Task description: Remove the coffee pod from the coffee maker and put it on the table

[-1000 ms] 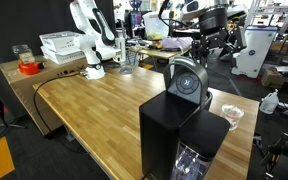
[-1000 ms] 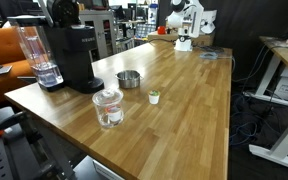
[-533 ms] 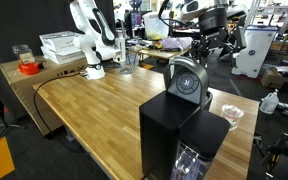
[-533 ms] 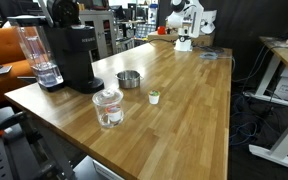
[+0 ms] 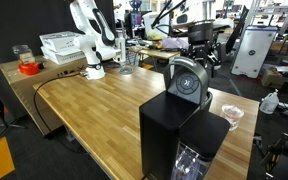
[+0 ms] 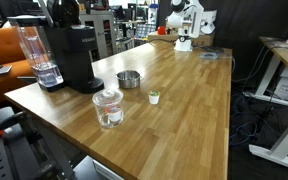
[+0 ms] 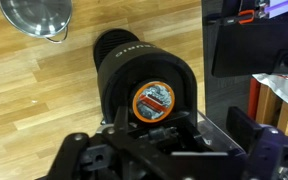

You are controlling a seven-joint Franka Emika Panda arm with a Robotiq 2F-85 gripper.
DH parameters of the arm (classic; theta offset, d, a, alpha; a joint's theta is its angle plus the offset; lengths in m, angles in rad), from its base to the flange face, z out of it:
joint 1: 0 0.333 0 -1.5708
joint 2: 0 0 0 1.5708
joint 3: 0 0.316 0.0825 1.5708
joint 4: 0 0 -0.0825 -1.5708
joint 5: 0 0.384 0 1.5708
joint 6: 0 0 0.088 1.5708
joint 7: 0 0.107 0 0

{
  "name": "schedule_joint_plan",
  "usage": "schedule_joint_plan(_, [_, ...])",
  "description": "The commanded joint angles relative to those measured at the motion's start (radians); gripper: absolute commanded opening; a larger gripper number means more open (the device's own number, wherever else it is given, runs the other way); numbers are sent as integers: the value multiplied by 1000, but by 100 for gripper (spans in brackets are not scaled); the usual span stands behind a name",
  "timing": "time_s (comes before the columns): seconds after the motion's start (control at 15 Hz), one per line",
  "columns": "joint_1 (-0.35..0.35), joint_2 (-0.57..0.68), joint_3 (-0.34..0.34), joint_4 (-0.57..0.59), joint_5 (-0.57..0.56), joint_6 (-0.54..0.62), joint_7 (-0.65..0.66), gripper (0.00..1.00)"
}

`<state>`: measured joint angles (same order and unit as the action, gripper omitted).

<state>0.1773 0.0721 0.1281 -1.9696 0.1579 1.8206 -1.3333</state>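
The coffee maker [image 5: 184,125] stands at the near end of the table [image 5: 94,110]; it also shows in an exterior view [image 6: 69,50]. In the wrist view I look down on its rounded head [image 7: 134,70], where the coffee pod [image 7: 154,101], orange-rimmed with a foil lid, sits in the opening. My gripper [image 7: 166,150] is open and empty, hovering just above the head with one finger on each side of the pod. In an exterior view the gripper [image 5: 197,35] hangs above the machine.
A metal bowl [image 6: 129,79], a lidded glass jar [image 6: 108,107] and a small green-and-white pod [image 6: 154,97] sit on the table beside the machine. The bowl shows in the wrist view [image 7: 34,15]. White boxes [image 5: 59,45] stand on a cardboard box.
The gripper has moved sideways toward the coffee maker and now hangs above its head. Nothing on the table has moved.
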Motion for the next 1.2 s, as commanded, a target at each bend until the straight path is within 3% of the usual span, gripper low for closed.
schedule_joint_plan(0.0, [-13, 8, 21, -35, 6, 71, -13, 100])
schedule_joint_plan(1.13, [-10, -16, 39, -139, 17, 145, -19, 100])
